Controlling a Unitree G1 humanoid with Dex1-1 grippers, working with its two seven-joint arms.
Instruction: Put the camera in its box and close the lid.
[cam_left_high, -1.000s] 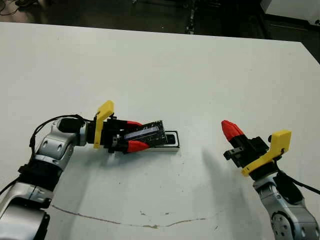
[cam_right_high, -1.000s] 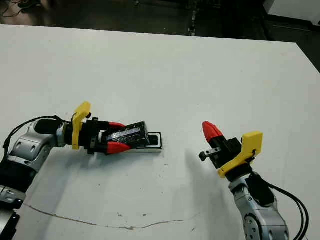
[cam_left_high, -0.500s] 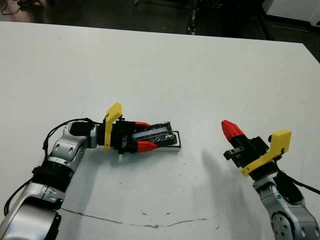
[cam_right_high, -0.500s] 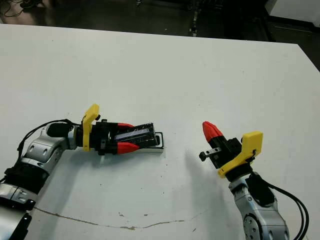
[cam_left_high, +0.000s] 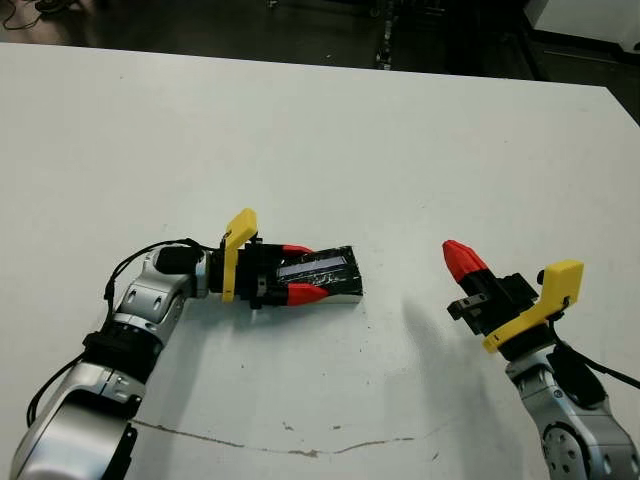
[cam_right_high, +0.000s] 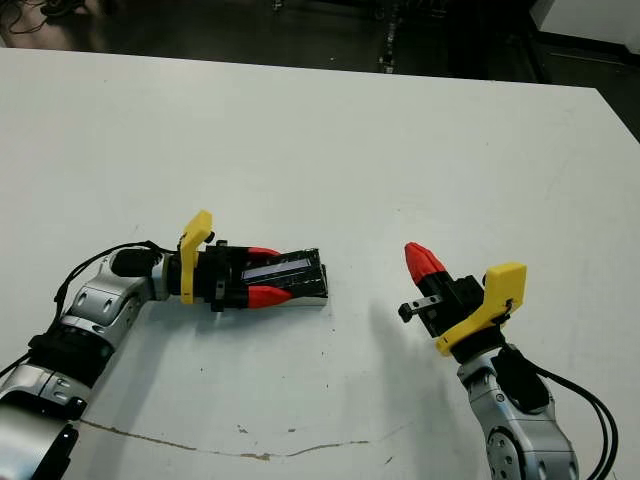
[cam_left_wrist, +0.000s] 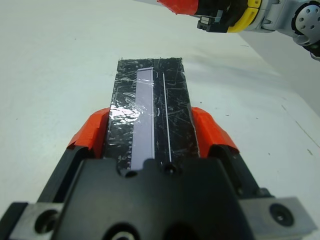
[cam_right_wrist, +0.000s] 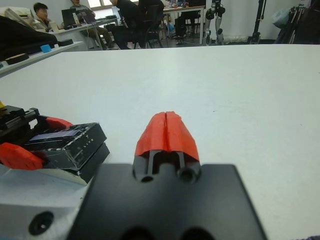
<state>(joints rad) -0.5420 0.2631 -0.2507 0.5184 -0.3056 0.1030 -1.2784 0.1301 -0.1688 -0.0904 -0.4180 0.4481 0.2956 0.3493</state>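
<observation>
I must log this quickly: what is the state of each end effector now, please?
Left end effector: closed on the lid, over the box.
Right end effector: closed, holding nothing.

The left gripper (cam_left_high: 318, 279) clamps the black lid (cam_left_high: 322, 268) by its long edges, lying flat over the box (cam_left_high: 345, 296) on the white desk (cam_left_high: 320, 140). At about 3 o'clock, well apart, the right gripper (cam_left_high: 455, 255) has its red fingers pressed together.
</observation>
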